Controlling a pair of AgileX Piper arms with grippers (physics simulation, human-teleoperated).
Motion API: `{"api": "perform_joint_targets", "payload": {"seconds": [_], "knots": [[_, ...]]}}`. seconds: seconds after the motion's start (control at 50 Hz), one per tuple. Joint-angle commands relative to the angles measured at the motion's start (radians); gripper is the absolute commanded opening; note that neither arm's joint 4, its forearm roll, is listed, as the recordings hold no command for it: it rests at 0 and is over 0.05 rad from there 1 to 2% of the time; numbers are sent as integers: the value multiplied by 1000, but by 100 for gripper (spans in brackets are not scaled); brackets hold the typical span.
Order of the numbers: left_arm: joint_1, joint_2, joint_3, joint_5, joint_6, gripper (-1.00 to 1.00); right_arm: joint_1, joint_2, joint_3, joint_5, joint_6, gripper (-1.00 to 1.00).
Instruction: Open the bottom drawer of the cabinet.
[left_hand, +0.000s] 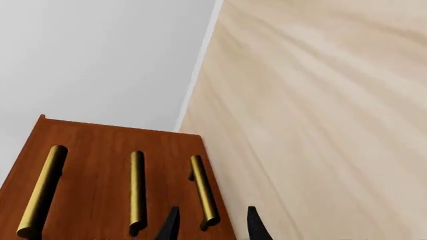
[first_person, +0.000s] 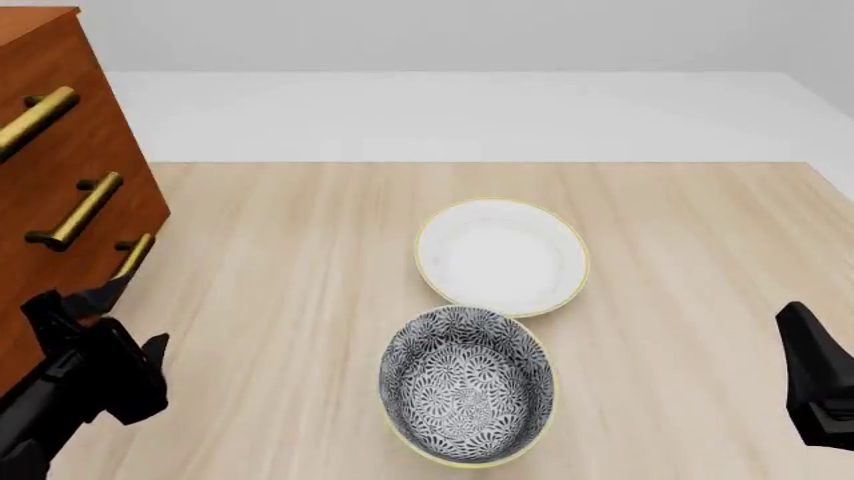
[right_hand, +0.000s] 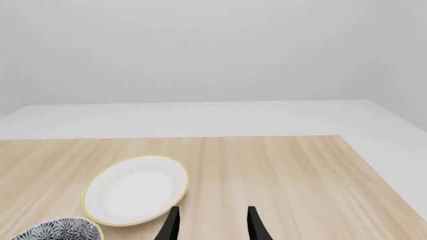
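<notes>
The cabinet (first_person: 54, 160) stands at the table's left edge, reddish-brown wood with three brass bar handles. The bottom drawer (first_person: 83, 268) sits flush with the other two, its handle (first_person: 134, 255) lowest, nearest the tabletop. My left gripper (first_person: 127, 315) hovers just in front of that handle, open. In the left wrist view the bottom drawer's handle (left_hand: 204, 192) ends between the two black fingertips of the left gripper (left_hand: 212, 224), which do not touch it. My right gripper (first_person: 807, 350) hangs open at the front right, far from the cabinet, shown also in the right wrist view (right_hand: 212, 225).
A white bowl (first_person: 502, 256) with a yellow rim sits mid-table. A black-and-white patterned bowl (first_person: 467, 385) lies just in front of it. Both also appear in the right wrist view: white bowl (right_hand: 135, 190), patterned bowl (right_hand: 57, 230). The light wooden table (first_person: 694, 230) ends at the right.
</notes>
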Motion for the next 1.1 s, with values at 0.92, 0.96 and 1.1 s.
{"api": "perform_joint_targets", "payload": {"seconds": [0.92,0.96,1.1], "knots": [[127,205,-42,-127,157,100,-10,1,2,-2,8,100],[134,216,-51,-127,162,100,-11,-2,4,-1,8,100],[145,245,-73,-127,168,100,-13,-1,-2,4,10,100]]}}
